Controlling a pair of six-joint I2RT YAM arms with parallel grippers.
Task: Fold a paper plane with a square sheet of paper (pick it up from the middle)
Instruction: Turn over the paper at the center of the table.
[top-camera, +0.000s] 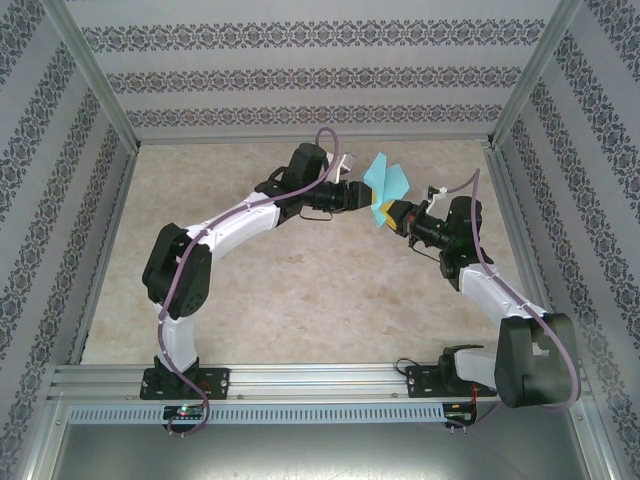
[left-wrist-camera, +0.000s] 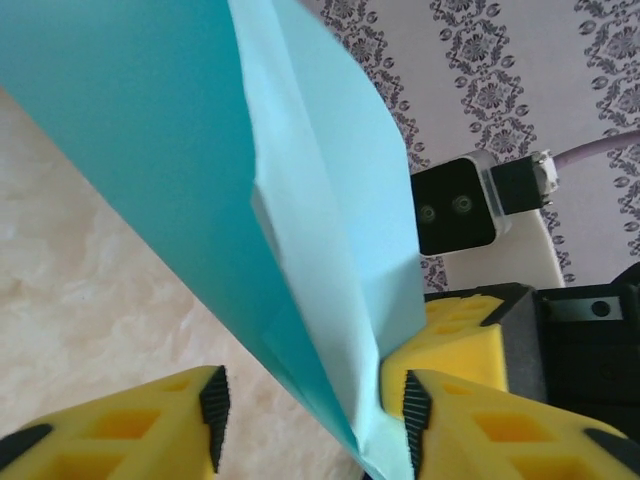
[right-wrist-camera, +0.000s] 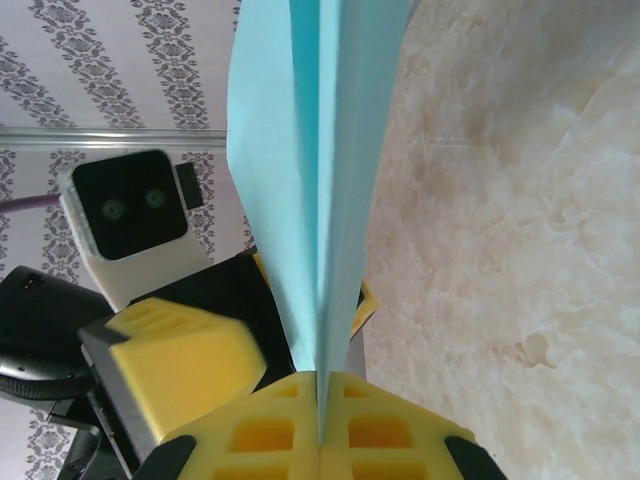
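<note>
The light-cyan paper plane (top-camera: 388, 180) is held in the air above the far middle of the table, its flaps splayed upward. My right gripper (right-wrist-camera: 320, 400) is shut on its lower crease, and the folded paper (right-wrist-camera: 320, 150) rises straight out from between the yellow fingers. My left gripper (left-wrist-camera: 315, 420) faces it from the left with its jaws apart. The paper (left-wrist-camera: 300, 200) passes between them and leans on the right-hand pad (left-wrist-camera: 415, 420), clear of the left-hand one. In the top view the left gripper (top-camera: 372, 203) and right gripper (top-camera: 392, 213) meet tip to tip under the paper.
The beige marbled tabletop (top-camera: 300, 300) lies below, fenced by an aluminium frame (top-camera: 300, 380) and patterned walls. The right arm's wrist camera (left-wrist-camera: 455, 205) sits just past the paper. The left arm's wrist camera (right-wrist-camera: 130, 215) and one left finger (right-wrist-camera: 185, 365) sit close beside the right gripper.
</note>
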